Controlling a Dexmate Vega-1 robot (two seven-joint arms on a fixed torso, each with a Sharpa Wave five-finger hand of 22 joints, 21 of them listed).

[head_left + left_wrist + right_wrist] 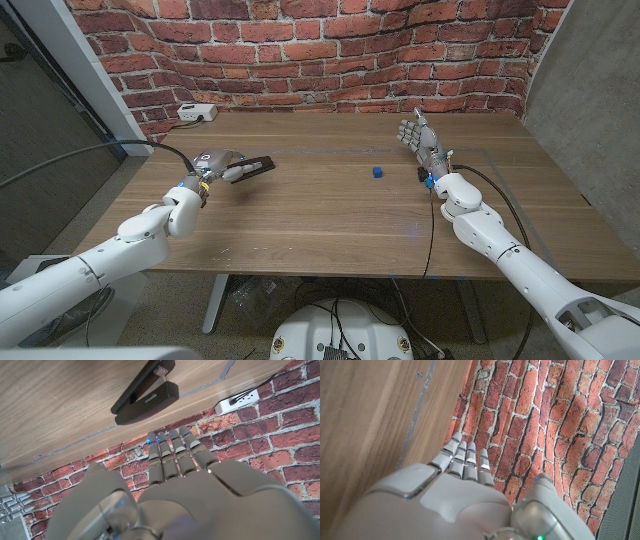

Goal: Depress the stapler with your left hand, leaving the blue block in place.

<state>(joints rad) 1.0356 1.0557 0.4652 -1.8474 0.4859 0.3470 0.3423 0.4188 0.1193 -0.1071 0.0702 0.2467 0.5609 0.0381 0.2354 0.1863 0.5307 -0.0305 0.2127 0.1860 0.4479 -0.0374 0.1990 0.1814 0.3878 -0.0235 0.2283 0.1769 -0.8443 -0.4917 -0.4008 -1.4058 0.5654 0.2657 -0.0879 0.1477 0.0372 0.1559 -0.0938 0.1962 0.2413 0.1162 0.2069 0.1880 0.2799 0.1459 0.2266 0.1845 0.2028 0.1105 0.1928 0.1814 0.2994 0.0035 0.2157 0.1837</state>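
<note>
Grey and empty, our left hand (212,165) hovers with its fingers extended, just short of the black stapler (255,166) on the wooden table (330,235). We could miss the stapler's top, pressing its edge and skidding it sideways. Farther right, the blue block (377,172) sits well apart. Our right hand (421,140) stands open, holding nothing.

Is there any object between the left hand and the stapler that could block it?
Nothing visible stands between them. The left hand is right beside the stapler, with only bare table around. The blue block sits well off toward the right hand.
</note>
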